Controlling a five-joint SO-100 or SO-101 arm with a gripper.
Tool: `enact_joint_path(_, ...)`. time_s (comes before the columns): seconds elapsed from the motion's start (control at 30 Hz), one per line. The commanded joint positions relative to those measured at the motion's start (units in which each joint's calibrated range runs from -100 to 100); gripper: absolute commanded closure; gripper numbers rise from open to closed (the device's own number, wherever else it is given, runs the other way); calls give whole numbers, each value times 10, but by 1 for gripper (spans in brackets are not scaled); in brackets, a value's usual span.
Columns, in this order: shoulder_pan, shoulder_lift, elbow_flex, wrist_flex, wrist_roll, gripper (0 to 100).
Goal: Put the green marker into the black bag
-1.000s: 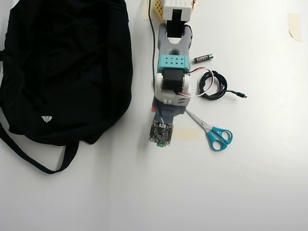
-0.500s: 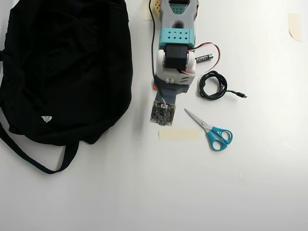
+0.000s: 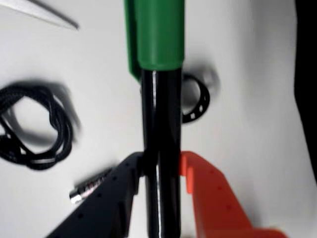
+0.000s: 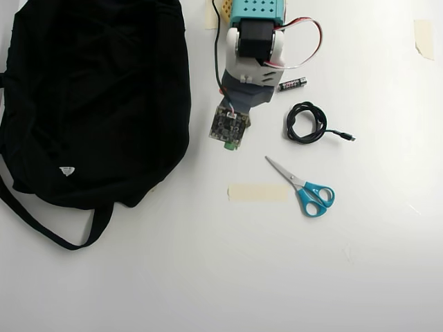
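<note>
In the wrist view my gripper point(image 3: 161, 166) is shut on the green marker point(image 3: 159, 114), its black and orange jaws pressing the dark barrel from each side. The bright green cap point(image 3: 157, 34) points away from the jaws. The marker is held above the white table. In the overhead view the arm point(image 4: 252, 62) covers the gripper, and only the marker's green end point(image 4: 228, 146) shows below the wrist board. The black bag point(image 4: 90, 97) lies to the left of the arm, with its white logo point(image 4: 66, 170). A dark strip on the wrist view's right edge point(image 3: 306, 74) looks like the bag.
A coiled black cable point(image 4: 306, 123) point(image 3: 34, 126), an AAA battery point(image 4: 292, 84) point(image 3: 89, 187), blue-handled scissors point(image 4: 308, 188) and a strip of tape point(image 4: 257, 192) lie to the right of and below the arm in the overhead view. A small black ring point(image 3: 198, 101) lies behind the marker.
</note>
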Motion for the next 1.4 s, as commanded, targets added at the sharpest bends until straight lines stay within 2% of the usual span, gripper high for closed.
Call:
enact_joint_path(0.0, 18, -78, 35, -1, -9, 98)
enact_joint_path(0.23, 86, -147, 59, -1, -14, 98)
enact_joint_path(0.8, 385, -145, 9, -43, -13, 98)
enact_joint_path(1.07, 580, -117, 19, -173, 7, 98)
enact_joint_path(1.27, 594, 83, 11, -294, 14, 98)
enact_joint_path(1.37, 589, 108, 10, -304, 10, 95)
